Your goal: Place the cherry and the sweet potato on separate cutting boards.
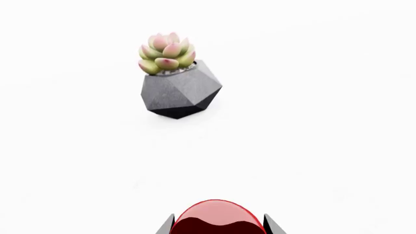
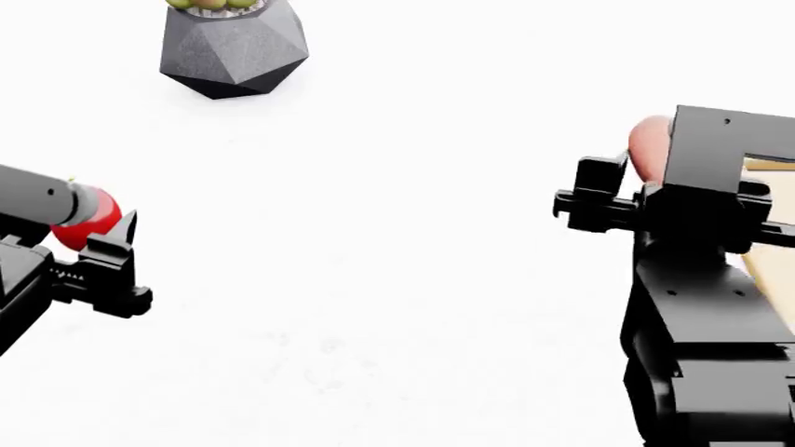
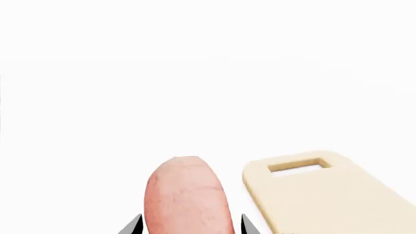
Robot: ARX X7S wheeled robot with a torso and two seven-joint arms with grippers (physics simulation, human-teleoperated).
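Currently, my left fingers (image 1: 217, 229) gripped the cherry (image 1: 215, 217), right fingers (image 3: 188, 226) the sweet potato (image 3: 186, 195); next, I judged, placement onto the cutting board (image 3: 325, 195) at lower right.

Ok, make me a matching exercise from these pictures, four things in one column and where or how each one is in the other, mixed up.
Things:
1. cherry
2. sweet potato
3. cutting board
4. succulent pot

Places or states:
A. lying flat beside the right gripper, handle slot showing
B. between the left gripper's fingers
C. standing on the white table, apart from both arms
D. between the right gripper's fingers

Pairs: 1-B, 2-D, 3-A, 4-C
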